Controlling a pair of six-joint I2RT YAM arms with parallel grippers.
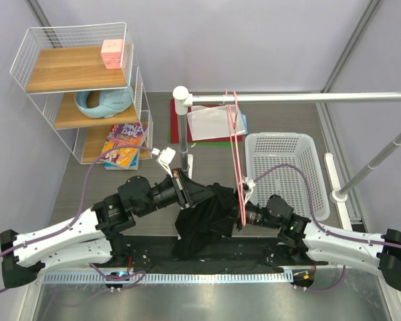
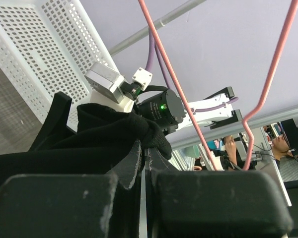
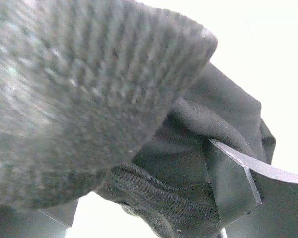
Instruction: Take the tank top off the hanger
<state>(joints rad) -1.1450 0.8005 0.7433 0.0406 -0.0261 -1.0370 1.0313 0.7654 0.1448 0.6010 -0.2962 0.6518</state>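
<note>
Your surface (image 1: 87, 180) carries a white pole with a rail (image 1: 307, 97) running out to the right. A white basket (image 1: 281, 137) sits under the rail and a wire shelf (image 1: 73, 67) stands at the far left corner.

Left arm (image 1: 67, 237): it reaches up and to the right from its base, elbow raised and wrist pointed toward the middle of the surface. Right arm (image 1: 341, 242): it lies lower and reaches left, its wrist ending at the foot of the hanger.

The tank top (image 1: 204, 217) hangs bunched between the two wrists, and its lower folds spill toward the near edge. You cannot tell from these views whether a strap is on the hanger.

The hanger (image 1: 237, 154) is hooked on the rail. Its pink wires run down to the garment, just beside the right wrist.

Left end effector (image 2: 145, 181): clenched. Its wrist view shows the fingers nearly meeting, with a strip of black fabric pinched in the slit.

Right end effector (image 1: 244, 215): open around the tank top. Its wrist view shows a wad of black fabric filling the space between the fingers.
</note>
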